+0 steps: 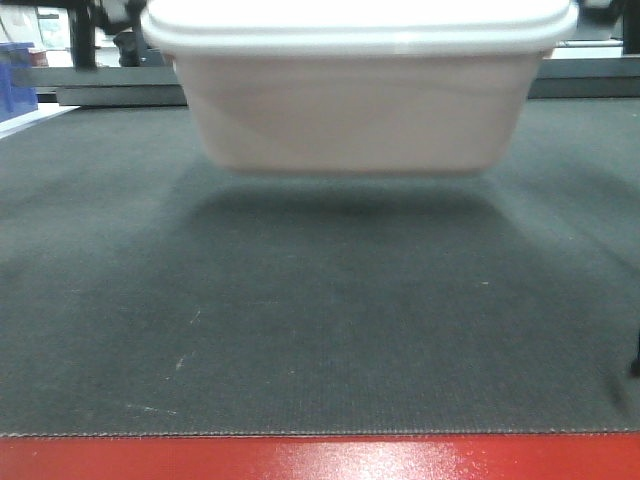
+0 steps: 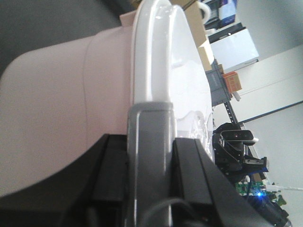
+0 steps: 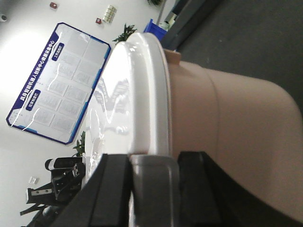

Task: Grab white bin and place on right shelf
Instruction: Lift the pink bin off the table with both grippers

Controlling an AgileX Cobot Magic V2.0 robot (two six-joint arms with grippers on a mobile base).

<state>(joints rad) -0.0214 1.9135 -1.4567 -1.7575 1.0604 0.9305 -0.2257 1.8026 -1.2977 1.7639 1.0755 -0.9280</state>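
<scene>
The white bin (image 1: 355, 110) hangs level a little above the dark mat, and its shadow lies beneath it. It has a pale pinkish body and a flat white lid. In the left wrist view, my left gripper (image 2: 150, 142) is shut on a grey clasp at the lid rim, with the bin's body (image 2: 57, 104) to the left of it. In the right wrist view, my right gripper (image 3: 152, 161) is shut on the matching grey clasp at the opposite end of the bin (image 3: 236, 123). The right shelf is out of view.
The dark mat (image 1: 320, 320) covers a table with a red front edge (image 1: 320, 460). A blue crate (image 1: 15, 75) stands at the far left. A rack with cardboard boxes (image 2: 222, 80) stands behind the bin. A blue wall poster (image 3: 52, 80) hangs beyond.
</scene>
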